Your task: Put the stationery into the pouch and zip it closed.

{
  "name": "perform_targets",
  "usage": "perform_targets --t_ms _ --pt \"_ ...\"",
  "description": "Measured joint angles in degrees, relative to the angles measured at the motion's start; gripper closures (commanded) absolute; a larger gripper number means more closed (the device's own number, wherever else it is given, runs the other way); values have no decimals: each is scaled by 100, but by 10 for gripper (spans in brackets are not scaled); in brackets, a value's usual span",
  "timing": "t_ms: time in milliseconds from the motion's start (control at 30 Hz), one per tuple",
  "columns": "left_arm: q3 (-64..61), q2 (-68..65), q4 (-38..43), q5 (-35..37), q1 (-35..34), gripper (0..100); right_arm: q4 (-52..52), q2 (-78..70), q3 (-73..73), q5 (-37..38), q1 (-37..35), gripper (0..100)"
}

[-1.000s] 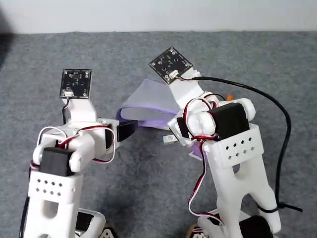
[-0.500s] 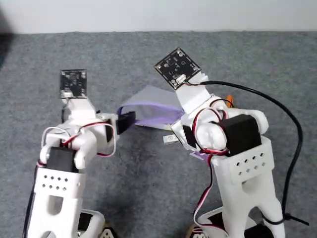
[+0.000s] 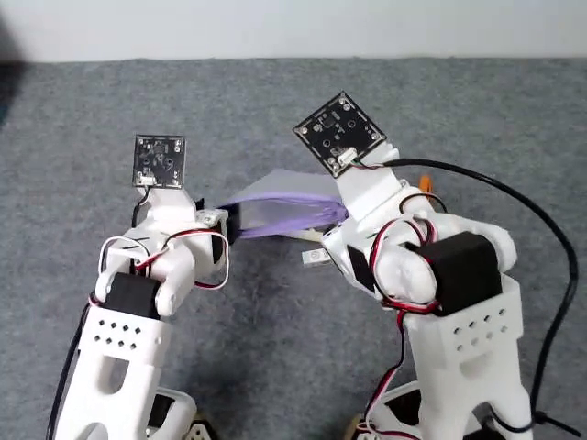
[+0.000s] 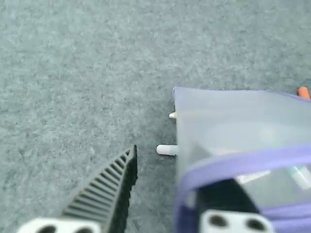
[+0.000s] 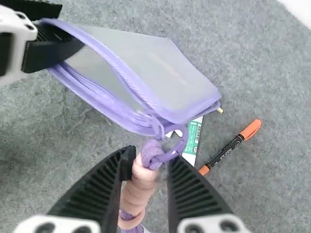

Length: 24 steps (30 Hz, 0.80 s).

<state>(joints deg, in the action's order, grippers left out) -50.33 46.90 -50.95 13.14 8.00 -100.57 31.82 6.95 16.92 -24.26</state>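
A see-through pouch (image 3: 284,203) with a purple zip rim hangs stretched between my two grippers. The left gripper (image 3: 231,220) is open at the pouch's (image 4: 233,126) end: one finger shows through its wall, while the ribbed finger (image 4: 114,194) stands apart over carpet. My right gripper (image 5: 150,158) is shut on the pink and purple zip pull (image 5: 146,170) at the pouch's (image 5: 146,77) other end. An orange-capped pen (image 5: 231,143) and a white and green item (image 5: 194,138) lie on the carpet under that end. The left gripper (image 5: 43,34) also appears in the right wrist view.
Grey carpet (image 3: 275,348) covers the table, with a pale wall along the far edge. A black cable (image 3: 541,238) loops around the right arm. A small white item (image 3: 315,258) lies just in front of the pouch. Two white tips (image 4: 165,149) poke out beside the pouch's end.
Both arms have shifted to the right. The left gripper moved down and in to the pouch's end, and the pouch now looks flatter and more stretched.
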Motion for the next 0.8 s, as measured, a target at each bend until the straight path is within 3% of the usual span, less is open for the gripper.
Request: perform_targets --t_ms 233,533,700,800 --pt "193 -9 -343 -527 -44 988 0 0 0 0 0 983" --pt "2224 -9 -2215 -607 -527 988 0 0 9 0 0 984" --pt "2725 -9 -3349 -905 -571 988 44 0 9 0 0 978" --pt "2760 -9 -3921 -923 -571 987 0 -123 26 -141 0 902"
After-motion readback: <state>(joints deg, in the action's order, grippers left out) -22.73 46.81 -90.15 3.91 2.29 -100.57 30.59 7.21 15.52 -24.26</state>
